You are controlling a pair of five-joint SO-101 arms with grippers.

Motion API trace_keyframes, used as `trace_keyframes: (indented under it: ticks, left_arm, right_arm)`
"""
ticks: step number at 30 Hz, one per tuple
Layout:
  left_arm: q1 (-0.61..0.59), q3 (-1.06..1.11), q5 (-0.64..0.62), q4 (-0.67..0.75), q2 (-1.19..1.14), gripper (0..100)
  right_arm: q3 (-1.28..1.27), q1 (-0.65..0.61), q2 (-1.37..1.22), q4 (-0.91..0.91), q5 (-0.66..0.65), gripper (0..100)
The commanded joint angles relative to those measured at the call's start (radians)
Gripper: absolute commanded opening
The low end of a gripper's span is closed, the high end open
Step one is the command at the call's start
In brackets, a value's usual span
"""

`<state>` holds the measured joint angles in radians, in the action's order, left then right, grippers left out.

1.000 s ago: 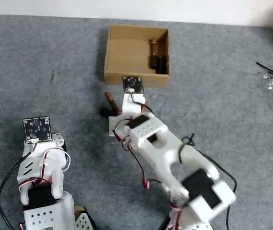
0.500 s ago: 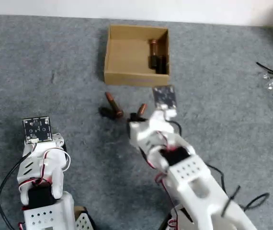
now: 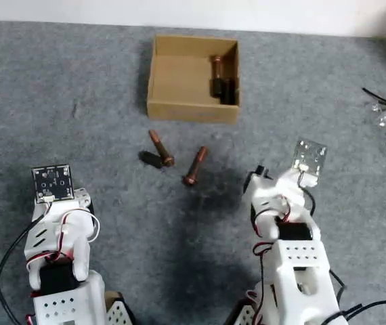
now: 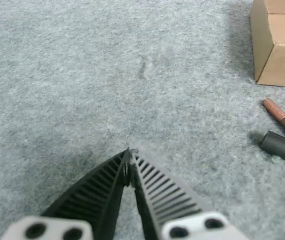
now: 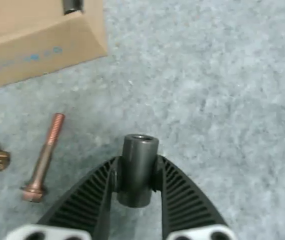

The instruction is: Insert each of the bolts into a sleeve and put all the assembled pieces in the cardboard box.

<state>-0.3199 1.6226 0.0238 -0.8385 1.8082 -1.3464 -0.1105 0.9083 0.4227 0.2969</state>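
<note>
Sleeve [image 5: 136, 170] upright between right fingers [image 5: 182, 197], seemingly touching both.

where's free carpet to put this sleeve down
Bare carpet left of the cardboard box, ahead of the left gripper, and between the box and the cables. Crowded in front of the box: two bolts and a loose sleeve.

Right arm swung back and right, away from the cardboard box [image 3: 191, 112]. Right gripper [image 5: 137, 161] carries a sleeve [image 5: 137, 175]. Second bolt [image 3: 196, 166] now uncovered on bench [image 3: 78, 81].
</note>
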Motion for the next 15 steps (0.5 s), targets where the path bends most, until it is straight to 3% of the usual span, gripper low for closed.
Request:
trace_keyframes:
  ticks: [1,11,15]
  left_arm:
    - [-0.002,-0.008,0.005,0.018,0.012,1]
    - [-0.002,-0.008,0.005,0.018,0.012,1]
    - [-0.002,-0.008,0.005,0.018,0.012,1]
  right_arm:
    - [0.024,0.027,-0.073,-0.038,-0.009,0.5]
    - [0.340,0.035,-0.634,-0.019,-0.015,1.7]
    - [0.444,0.050,-0.693,0.142,-0.015,13.7]
